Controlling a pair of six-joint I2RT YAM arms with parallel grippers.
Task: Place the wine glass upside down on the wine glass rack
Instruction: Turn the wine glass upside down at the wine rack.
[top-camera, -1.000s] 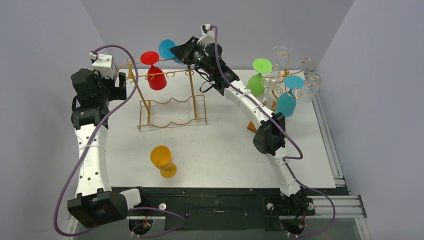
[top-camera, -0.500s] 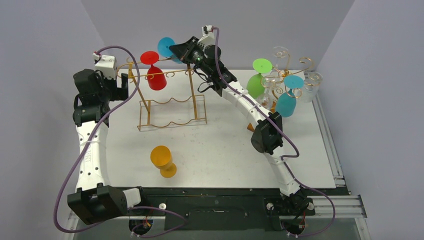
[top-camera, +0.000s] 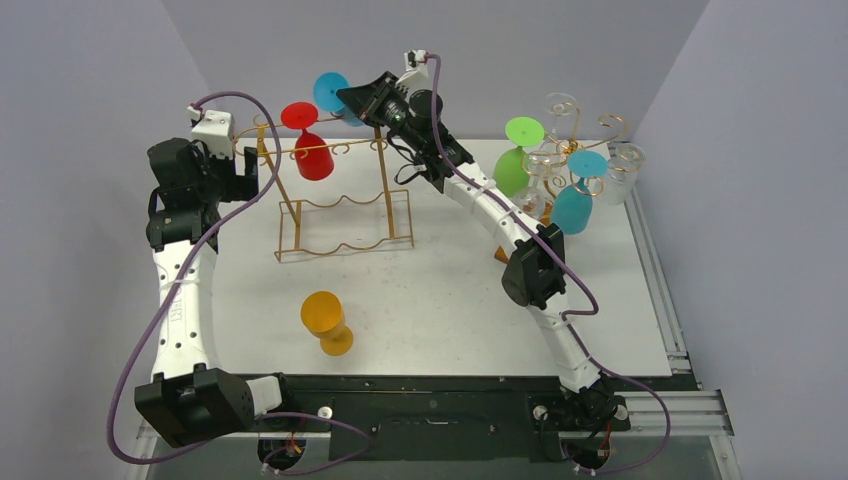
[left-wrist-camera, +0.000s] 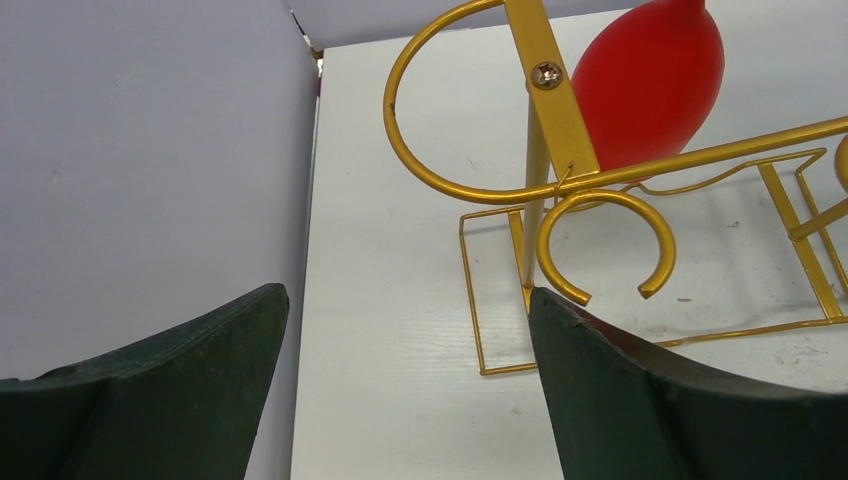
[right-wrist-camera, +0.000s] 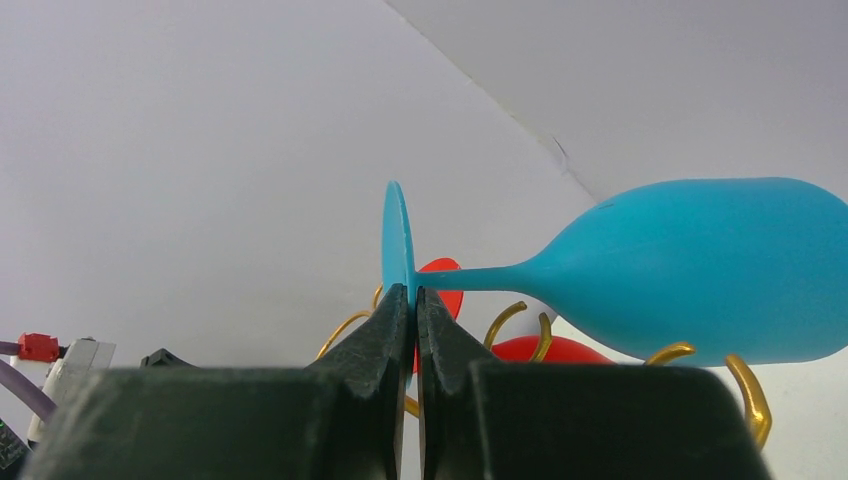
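My right gripper (top-camera: 352, 97) is shut on the round foot of a blue wine glass (top-camera: 329, 92), held high at the back above the gold wire rack (top-camera: 340, 215). In the right wrist view the fingers (right-wrist-camera: 385, 330) pinch the foot's edge and the blue glass (right-wrist-camera: 700, 270) lies sideways with its bowl to the right, over the rack's gold hooks. A red wine glass (top-camera: 310, 150) hangs upside down on the rack's top rail. My left gripper (top-camera: 243, 175) is open and empty beside the rack's left end; its wrist view shows the rack's hooks (left-wrist-camera: 560, 190) and the red glass (left-wrist-camera: 650, 80).
An orange wine glass (top-camera: 326, 320) stands upright on the table's front left. A second gold rack (top-camera: 580, 125) at the back right holds green (top-camera: 515, 160), blue (top-camera: 577, 195) and clear glasses. Grey walls close in at the left, back and right.
My right gripper has held the blue glass in about the same place above the rack. The left arm has shifted a little toward the rack.
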